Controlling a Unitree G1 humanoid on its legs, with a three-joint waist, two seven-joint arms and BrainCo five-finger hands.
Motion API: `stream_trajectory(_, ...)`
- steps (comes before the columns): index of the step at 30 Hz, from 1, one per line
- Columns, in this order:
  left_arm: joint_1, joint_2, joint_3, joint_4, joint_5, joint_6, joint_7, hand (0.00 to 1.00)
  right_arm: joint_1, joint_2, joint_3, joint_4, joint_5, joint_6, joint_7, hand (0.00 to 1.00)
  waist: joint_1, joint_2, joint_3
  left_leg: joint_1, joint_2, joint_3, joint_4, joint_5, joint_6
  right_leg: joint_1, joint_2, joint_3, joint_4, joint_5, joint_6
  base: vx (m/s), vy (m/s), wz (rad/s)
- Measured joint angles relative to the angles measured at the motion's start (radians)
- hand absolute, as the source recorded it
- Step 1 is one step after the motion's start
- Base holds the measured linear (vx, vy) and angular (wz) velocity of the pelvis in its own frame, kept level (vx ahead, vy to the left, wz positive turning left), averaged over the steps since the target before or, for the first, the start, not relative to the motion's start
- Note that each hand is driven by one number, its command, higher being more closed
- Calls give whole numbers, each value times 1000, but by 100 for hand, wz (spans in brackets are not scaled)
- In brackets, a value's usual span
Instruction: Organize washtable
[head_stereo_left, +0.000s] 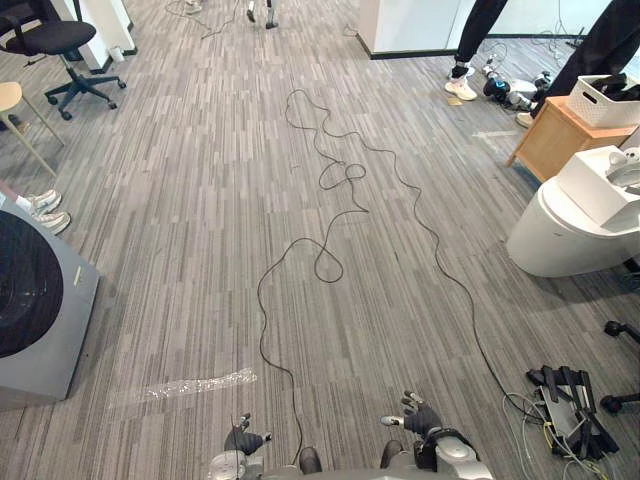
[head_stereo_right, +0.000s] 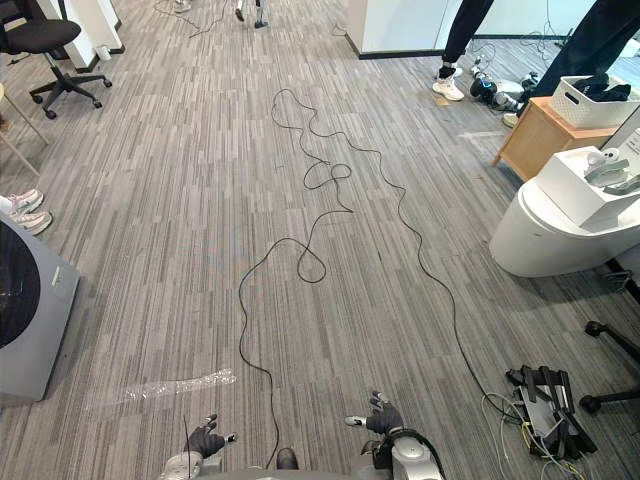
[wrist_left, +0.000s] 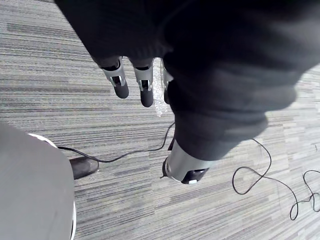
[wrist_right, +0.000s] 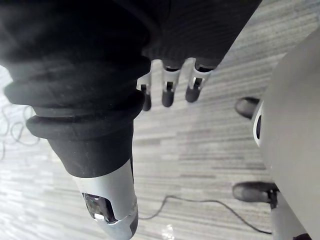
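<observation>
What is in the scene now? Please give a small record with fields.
left hand: low over the carpet, fingers straight, holding nothing
right hand: same, open and empty
floor: strip of clear plastic film lying flat before the left hand
left side: grey washing machine with dark round door
right side: white rounded unit; behind it a light wooden cabinet carrying a white slotted basket

White rounded washstand (head_stereo_left: 560, 240) far right, square basin (head_stereo_left: 592, 188) on top holding small items (head_stereo_right: 612, 170).

left robot hand (head_stereo_left: 245, 440), right robot hand (head_stereo_left: 422, 418) hang low, uncurled.
</observation>
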Motion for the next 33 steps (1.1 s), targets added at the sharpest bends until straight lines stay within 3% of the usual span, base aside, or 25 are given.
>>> stream_trajectory(10,1,0,1,0,-1,0,-1,0,4,-1,-1,11,5,0,0,0,3,-3,-4,6,15,0,0,2,-3,33,17,5,-38,7,6,-28,-9,0)
stream_trajectory(14,1,0,1,-1,-2,0,-14,0,5,-3,-11,31,61,-1,-1,0,7,-8,-5,9,30,-1,0,2,-14,53,43,26,-76,12,2,-43,-48,1)
stream_trajectory(19,-7,1,1,-2,-5,4,-18,0,15,0,-45,32,106,-1,-2,0,26,-17,-9,-17,58,-2,38,-30,-47,13,68,70,-28,-42,-7,27,-56,-8)
stream_trajectory(22,-14,1,3,-10,-13,9,-19,0,35,-7,-42,6,110,-2,-2,0,31,-14,-7,-113,106,-2,266,-148,-66,-16,86,116,44,-106,-19,128,-98,1)
stream_trajectory(23,-10,0,5,-22,-20,9,-19,0,39,-7,-36,-3,109,-3,-2,0,35,-9,-7,-146,134,0,390,-190,-87,-13,92,127,65,-130,-25,134,-38,-7)
stream_trajectory(25,-8,-4,37,-49,-23,9,-19,0,47,-6,-35,-17,104,-4,-2,0,37,-9,5,-237,183,1,636,-196,-103,9,102,139,84,-153,-43,186,-79,-13)
stream_trajectory(27,-8,-20,72,-72,-30,9,-18,0,61,-11,-26,-44,87,-4,-2,0,55,2,20,-316,239,-2,858,-161,-143,50,118,154,84,-179,-56,223,-57,-27)
stream_trajectory(28,-8,-21,77,-78,-43,7,-17,0,58,-16,-28,-48,78,-3,-3,0,58,4,29,-348,247,-11,929,-185,-144,78,118,166,78,-194,-61,211,11,-24)
stream_trajectory(30,-9,-24,75,-83,-54,-1,-18,0,47,-20,-28,-36,69,-1,-4,0,60,11,35,-418,220,-1,848,-235,-110,106,96,193,52,-210,-51,227,57,-33)
stream_trajectory(31,-9,-24,75,-84,-55,-3,-18,0,47,-20,-28,-34,69,0,-4,0,61,11,35,-428,215,0,828,-235,-110,106,91,197,49,-212,-48,306,146,-46)
stream_trajectory(33,-10,-27,71,-100,-71,-11,-18,0,47,-22,-28,-31,65,1,-4,0,75,11,38,-484,163,-2,604,-203,-128,116,55,227,33,-234,-12,321,200,-48)
